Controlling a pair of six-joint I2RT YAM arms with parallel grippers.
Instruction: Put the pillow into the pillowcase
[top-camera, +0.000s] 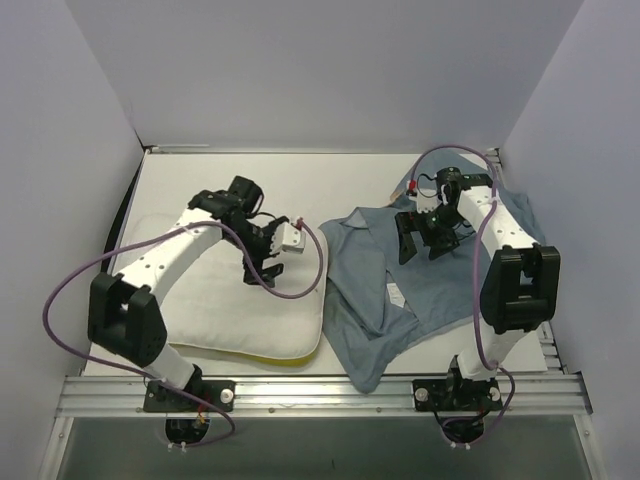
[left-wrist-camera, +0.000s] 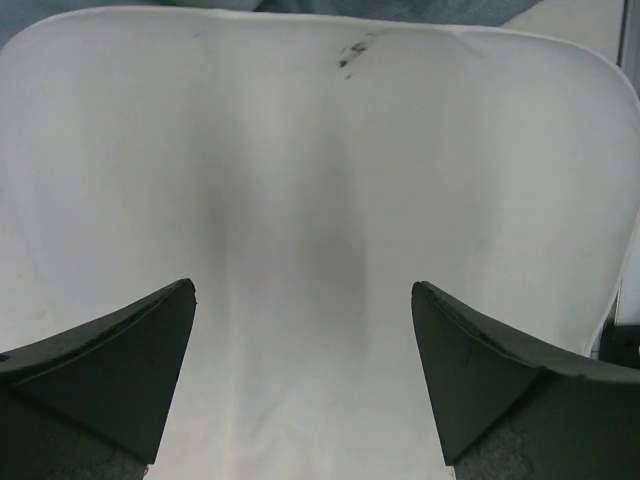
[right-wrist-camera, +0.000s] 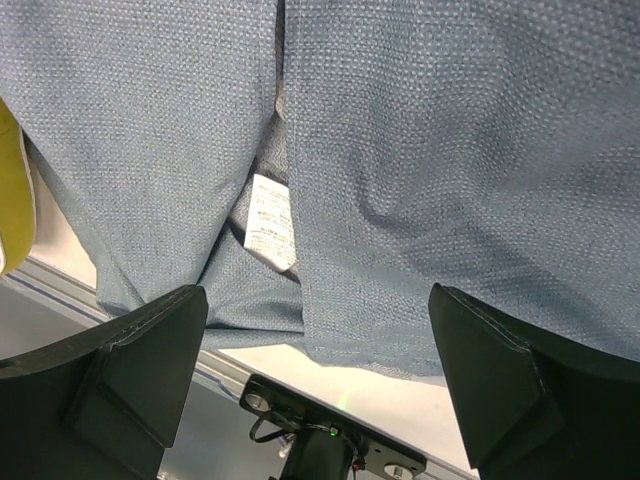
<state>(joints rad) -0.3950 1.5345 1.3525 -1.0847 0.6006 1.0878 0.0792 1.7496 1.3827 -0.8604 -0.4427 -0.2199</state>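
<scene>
Both claws stand with their jaws wide apart and nothing between them: the left gripper (top-camera: 263, 264) points down over the pillow, and the right gripper (top-camera: 422, 243) points down over the pillowcase. In the left wrist view the left gripper (left-wrist-camera: 303, 290) has only white cloth in its gap, and in the right wrist view the right gripper (right-wrist-camera: 318, 295) has only grey-blue cloth. The fingertips do not touch the cloth below.

The white table (top-camera: 330, 180) carries both things. The pillow (top-camera: 225, 310) lies flat on the left half, wholly outside the sack, with its yellow band (top-camera: 290, 360) along the near edge. The pillowcase (top-camera: 365, 265) lies rumpled and folded on the right half, its left edge just beside the pillow's right edge, its near corner reaching toward the metal rail (top-camera: 320, 390) at the front.

From the right wrist, the pillowcase (right-wrist-camera: 430, 150) shows a fold running down the middle, with a small white label (right-wrist-camera: 272, 225) lying in it. From the left wrist, the pillow (left-wrist-camera: 320, 160) bears a small dark smudge (left-wrist-camera: 352, 55) near its far edge
</scene>
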